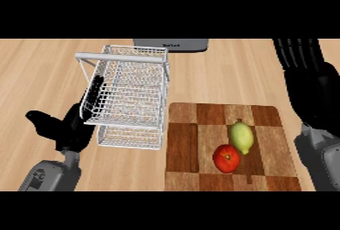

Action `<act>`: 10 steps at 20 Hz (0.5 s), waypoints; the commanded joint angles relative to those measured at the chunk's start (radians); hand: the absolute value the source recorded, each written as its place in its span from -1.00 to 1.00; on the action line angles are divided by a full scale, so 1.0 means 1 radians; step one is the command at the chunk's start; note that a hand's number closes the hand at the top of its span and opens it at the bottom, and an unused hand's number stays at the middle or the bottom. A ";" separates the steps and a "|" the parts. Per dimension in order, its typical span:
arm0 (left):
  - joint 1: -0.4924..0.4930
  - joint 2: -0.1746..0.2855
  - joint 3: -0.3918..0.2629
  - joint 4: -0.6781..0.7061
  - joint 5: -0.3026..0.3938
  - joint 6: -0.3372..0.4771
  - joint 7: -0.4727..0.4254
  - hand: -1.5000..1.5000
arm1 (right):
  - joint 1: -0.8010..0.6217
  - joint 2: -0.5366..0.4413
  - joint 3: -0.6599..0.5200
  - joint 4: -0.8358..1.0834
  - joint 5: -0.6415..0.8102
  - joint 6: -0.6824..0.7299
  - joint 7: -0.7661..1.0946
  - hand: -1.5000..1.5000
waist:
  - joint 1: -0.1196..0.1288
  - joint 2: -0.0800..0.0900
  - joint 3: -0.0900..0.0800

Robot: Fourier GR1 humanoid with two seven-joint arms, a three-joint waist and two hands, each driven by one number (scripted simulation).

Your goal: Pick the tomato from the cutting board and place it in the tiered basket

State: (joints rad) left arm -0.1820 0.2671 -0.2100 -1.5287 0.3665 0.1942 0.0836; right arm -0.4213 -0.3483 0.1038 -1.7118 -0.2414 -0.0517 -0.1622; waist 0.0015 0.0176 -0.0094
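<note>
A red tomato [226,158] lies on the wooden checkered cutting board [199,130], touching a yellow-green fruit [242,137] just above and to its right. The white wire tiered basket [126,96] stands left of the board. My left hand [69,128] rests open beside the basket's left side, fingers partly behind the wires. My right hand [306,76] is raised at the right edge, fingers straight and pointing away, above and to the right of the board. Neither hand holds anything.
A grey appliance [171,45] sits at the counter's far edge behind the basket. Light wooden counter [40,72] stretches left of the basket and between the board and the far edge.
</note>
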 commanded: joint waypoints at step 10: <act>0.119 0.168 0.089 -0.008 -0.010 -0.054 0.039 0.00 | 0.385 0.114 0.252 -0.017 0.245 -0.218 0.166 -1.00 | -0.041 -0.022 0.008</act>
State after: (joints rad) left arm -0.0715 0.3972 -0.1555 -1.5708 0.3462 0.1482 0.0893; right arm -0.1906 -0.3040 0.3217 -1.7608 -0.0744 -0.1149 -0.0554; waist -0.0252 -0.0105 -0.0019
